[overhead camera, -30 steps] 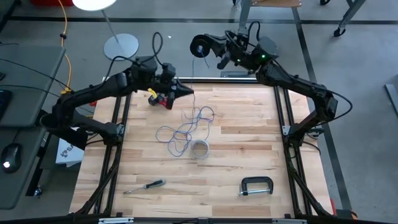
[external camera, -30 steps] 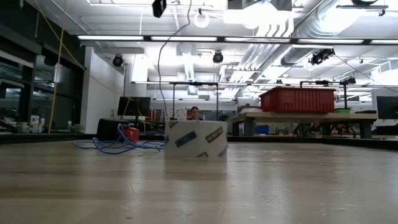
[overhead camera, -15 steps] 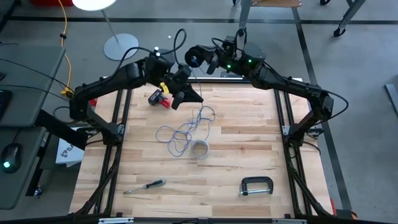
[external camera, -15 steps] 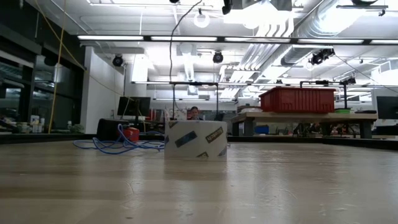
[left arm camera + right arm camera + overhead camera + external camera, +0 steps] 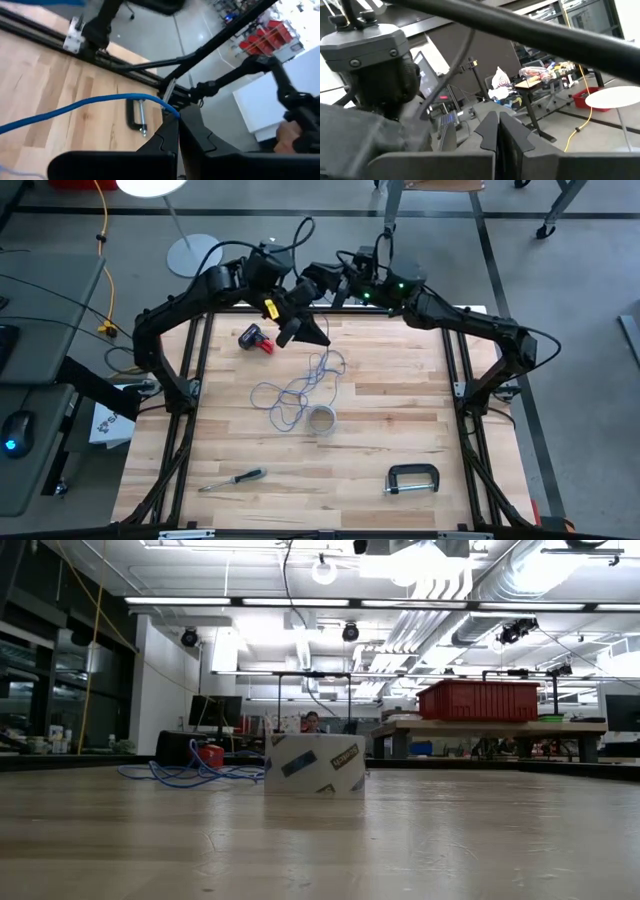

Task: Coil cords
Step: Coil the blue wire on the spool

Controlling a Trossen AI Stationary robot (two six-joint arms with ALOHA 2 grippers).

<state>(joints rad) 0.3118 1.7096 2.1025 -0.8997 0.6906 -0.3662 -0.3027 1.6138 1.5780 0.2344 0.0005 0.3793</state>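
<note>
The blue cord (image 5: pixel 296 392) lies in a loose tangle on the wooden table, with paler strands mixed into it; in the low view its heap (image 5: pixel 190 776) shows left of the tape roll. One strand rises from the tangle to my left gripper (image 5: pixel 318 338), which hangs above the table's far middle, shut on it. My right gripper (image 5: pixel 306 276) is shut on the cord; it is raised over the far edge, just beyond the left wrist and pointing toward it. My left gripper pinches the blue cord (image 5: pixel 170 108) between its two fingertips, one strand only. The fingers slant downward toward the table's right side. From the pinch the cord arcs away slack and drops to the tangle on the table.
A tape roll (image 5: pixel 322 420) stands just near of the tangle. A red-and-black object (image 5: pixel 255 338) lies at the far left. A screwdriver (image 5: pixel 232 478) and a metal C-clamp (image 5: pixel 412 478) lie toward the near edge.
My left gripper has risen and swung a little toward the table's right, rolling as it went, and has kept the blue strand pinched. My right gripper has moved toward the table's left and come in close to the left wrist. The tangle on the table has stayed put.
</note>
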